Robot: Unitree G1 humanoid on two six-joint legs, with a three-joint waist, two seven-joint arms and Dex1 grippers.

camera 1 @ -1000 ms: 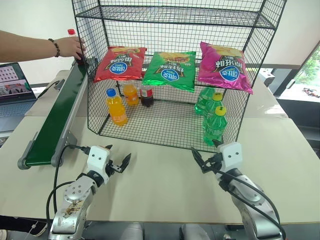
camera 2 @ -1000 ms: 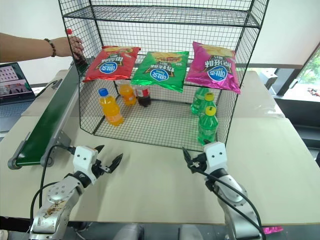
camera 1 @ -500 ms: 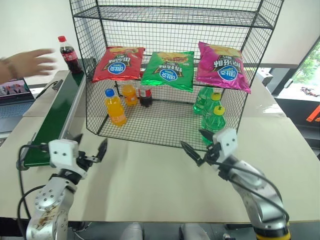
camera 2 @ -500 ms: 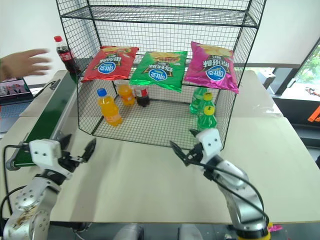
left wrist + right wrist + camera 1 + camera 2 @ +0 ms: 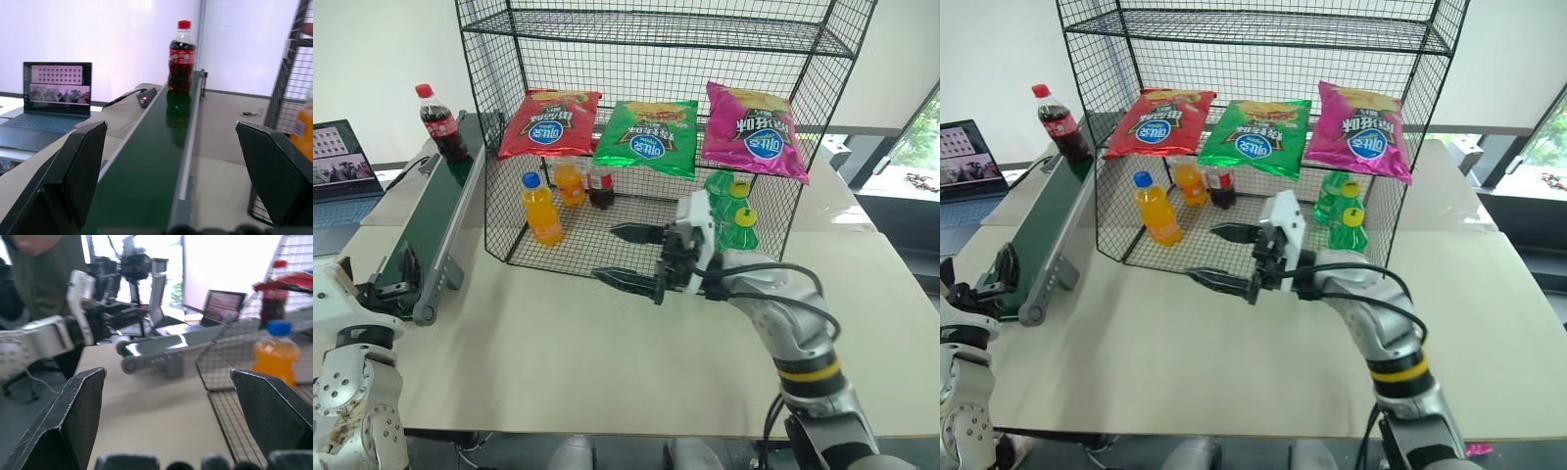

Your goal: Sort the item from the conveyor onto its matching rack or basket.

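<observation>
The small plastic cola bottle w/ red cap (image 5: 182, 56), upright on the dark green belt conveyor (image 5: 151, 171), is prob. light, stiff, slippery, so grasp mid-body; left claw (image 5: 171, 176) and right claw (image 5: 631, 257) both wide open, empty.

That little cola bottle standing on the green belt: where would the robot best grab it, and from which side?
Probably around the body at the red label, coming in level from the near end of the conveyor. The cola bottle stands upright on the belt's far end, its round sides free all around. The left hand is open and already faces it along the belt.
</observation>
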